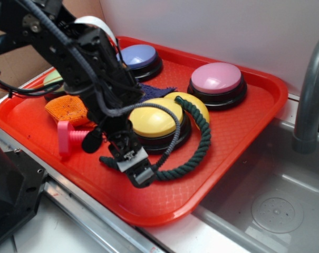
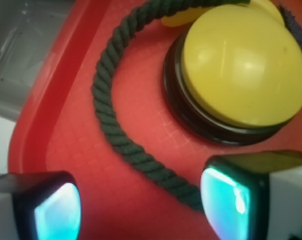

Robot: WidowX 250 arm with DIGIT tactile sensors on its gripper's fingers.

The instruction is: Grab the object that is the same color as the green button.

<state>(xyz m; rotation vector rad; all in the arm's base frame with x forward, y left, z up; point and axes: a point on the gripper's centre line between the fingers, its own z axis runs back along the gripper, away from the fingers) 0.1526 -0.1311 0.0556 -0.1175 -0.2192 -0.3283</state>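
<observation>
The object, a long dark green twisted rope [image 1: 199, 141], curls round the front of the yellow button [image 1: 154, 120] on the red tray [image 1: 238, 132]. My gripper [image 1: 134, 167] hangs low over the rope's near end, by the tray's front rim. In the wrist view the rope [image 2: 111, 120] runs diagonally between the open fingers of the gripper [image 2: 141, 210] and passes out of sight beneath the right fingertip [image 2: 225, 197]; nothing is pinched. The green button [image 1: 52, 79] shows only as a pale green sliver at the tray's far left, mostly hidden behind my arm.
A lavender button [image 1: 138, 55] and a pink button [image 1: 216, 78] stand at the back of the tray. Purple cloth [image 1: 155, 91], orange knitted cloth [image 1: 67, 108] and a pink toy bolt lie left of the yellow button [image 2: 240, 65]. A sink [image 1: 275, 205] and grey faucet [image 1: 309, 100] are at right.
</observation>
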